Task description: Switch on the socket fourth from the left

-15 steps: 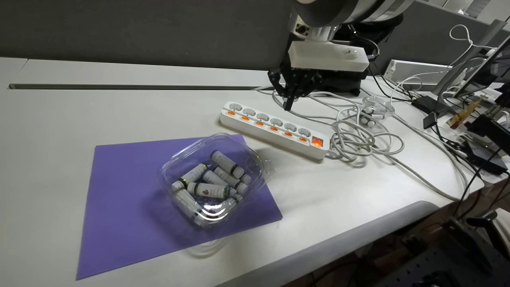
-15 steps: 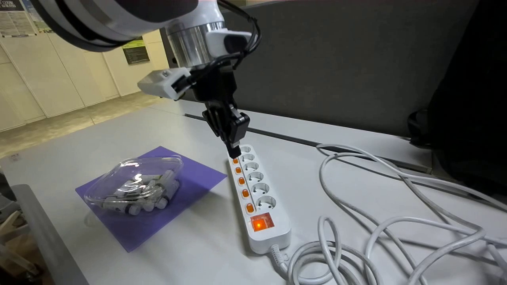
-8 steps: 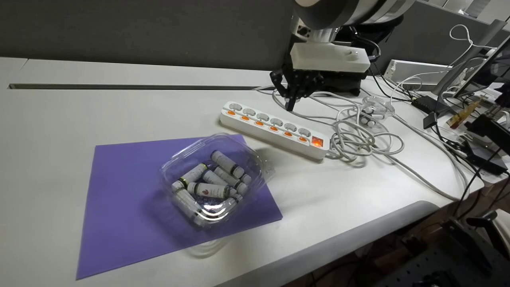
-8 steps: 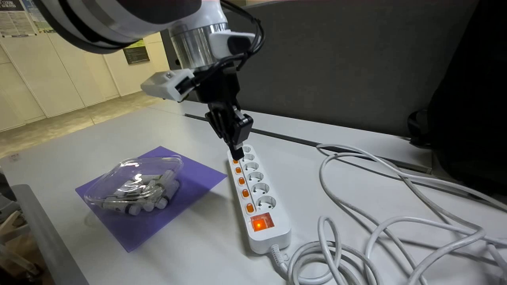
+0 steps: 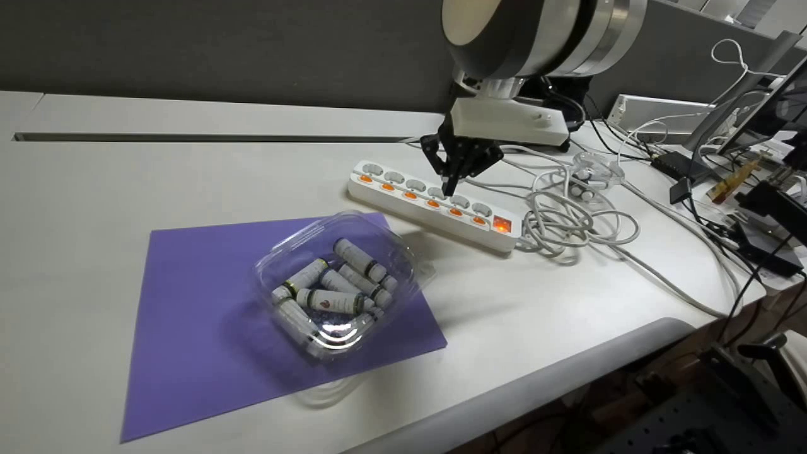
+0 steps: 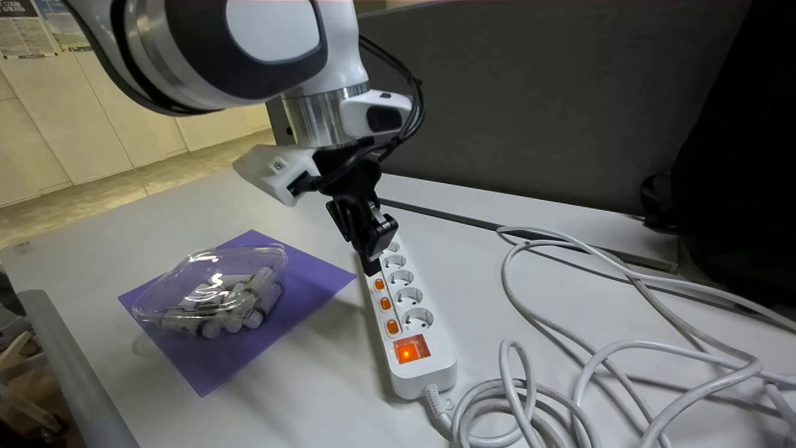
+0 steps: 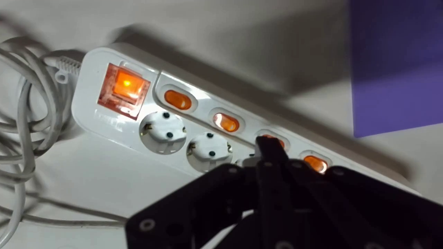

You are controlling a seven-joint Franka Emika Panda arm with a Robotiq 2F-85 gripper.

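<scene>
– In an exterior view, where is the power strip (image 5: 429, 217)?
– On the worktop (image 5: 536, 302); the pincer (image 5: 449, 190) hangs above, near the 4th switch (image 5: 433, 203) from the left.
– In an exterior view, how is the pincer?
– Clenched, nothing inside; the main switch (image 6: 411, 350) glows orange.
– In the wrist view?
– The pincer partly hides the 4th switch; contact, I cannot tell. I judge aligning is in hand; next calls for a straight press down.

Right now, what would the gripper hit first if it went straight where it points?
Probably the power strip, near the orange switch the gripper partly hides in the wrist view; depth is hard to judge.
</scene>
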